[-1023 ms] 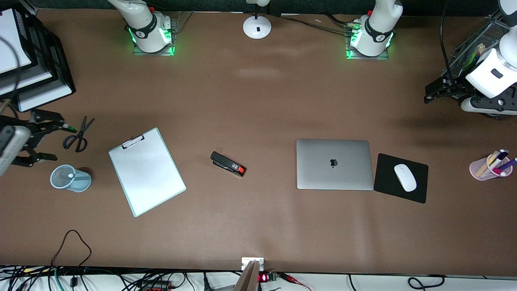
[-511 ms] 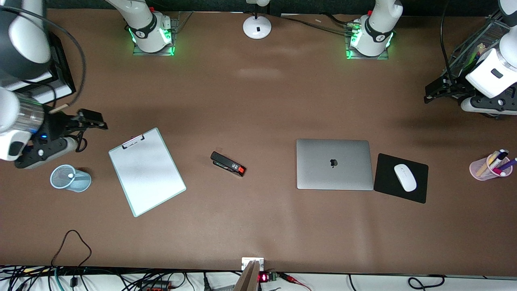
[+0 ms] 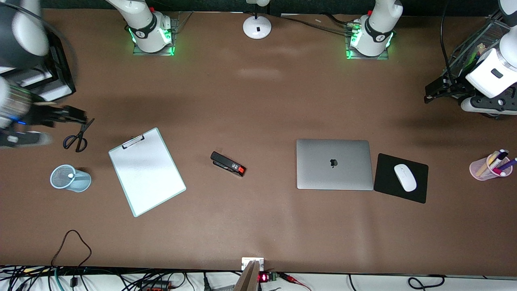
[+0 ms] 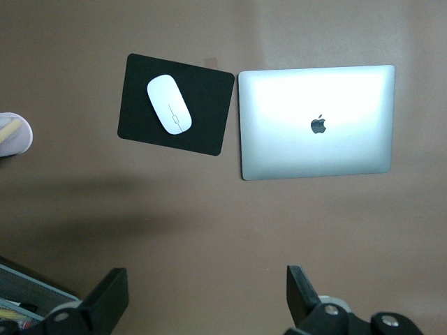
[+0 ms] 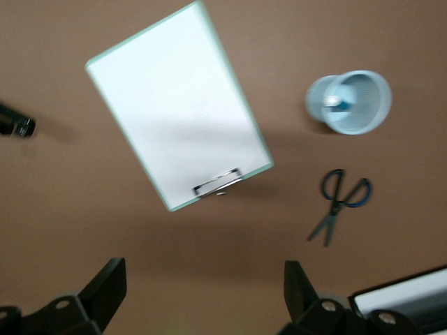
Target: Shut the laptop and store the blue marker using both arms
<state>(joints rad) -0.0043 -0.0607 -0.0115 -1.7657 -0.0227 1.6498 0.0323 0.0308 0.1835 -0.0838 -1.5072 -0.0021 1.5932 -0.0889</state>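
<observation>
Nearest the front camera on my table, the clipboard (image 3: 146, 171) lies flat and slanted, its clip end farther away, and the laptop (image 3: 334, 164) sits shut with its apple logo up, toward my left arm's end. The black mouse pad (image 3: 401, 178) lies just beside the laptop, at most touching it, and carries the white mouse (image 3: 404, 177). The stapler (image 3: 228, 163) lies between clipboard and laptop. At my right arm's end stands the pale blue mesh cup (image 3: 70, 178), and the blue marker (image 5: 336, 102) sits inside it, only a white tip and a bit of blue showing. At the other end the pink cup (image 3: 490, 166) holds assorted pens. Farther from the camera, the scissors (image 3: 78, 135) lie beside my right gripper (image 3: 68, 115), which hangs above the table with its fingers (image 5: 105, 289) spread apart and nothing between them. My left gripper (image 3: 438, 89) hovers over the table's edge at its own end, fingers (image 4: 302, 296) likewise wide and empty.
</observation>
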